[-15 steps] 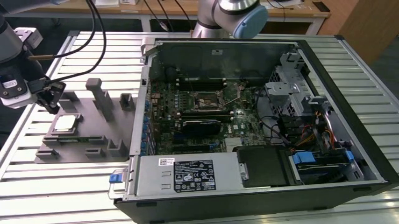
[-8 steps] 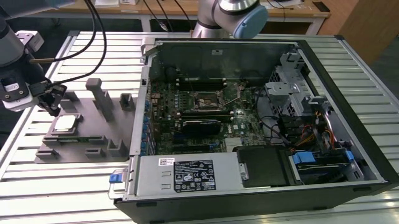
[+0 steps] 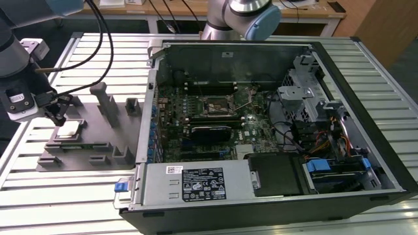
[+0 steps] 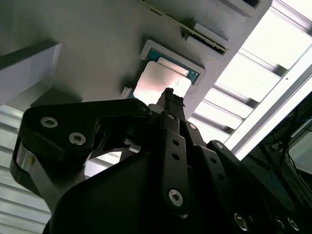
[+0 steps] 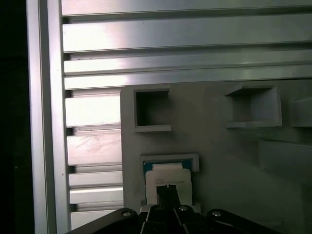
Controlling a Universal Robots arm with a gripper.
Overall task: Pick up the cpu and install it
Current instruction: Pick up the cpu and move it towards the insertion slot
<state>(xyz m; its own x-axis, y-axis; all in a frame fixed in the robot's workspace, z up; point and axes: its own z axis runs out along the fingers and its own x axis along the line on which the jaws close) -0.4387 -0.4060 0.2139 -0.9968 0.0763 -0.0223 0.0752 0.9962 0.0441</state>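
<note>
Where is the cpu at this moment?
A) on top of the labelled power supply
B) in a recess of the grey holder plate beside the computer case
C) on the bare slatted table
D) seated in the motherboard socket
B: the cpu lies in a framed recess of the grey holder plate, with the gripper over it.

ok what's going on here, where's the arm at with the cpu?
The arm's pincer is poised right over the cpu, which lies flat in its pocket on the grey holder tray at the exterior view's left. I cannot tell whether it is touching the chip. The open computer case sits at the right, and its motherboard socket looks unfilled, so nothing is installed.
</note>
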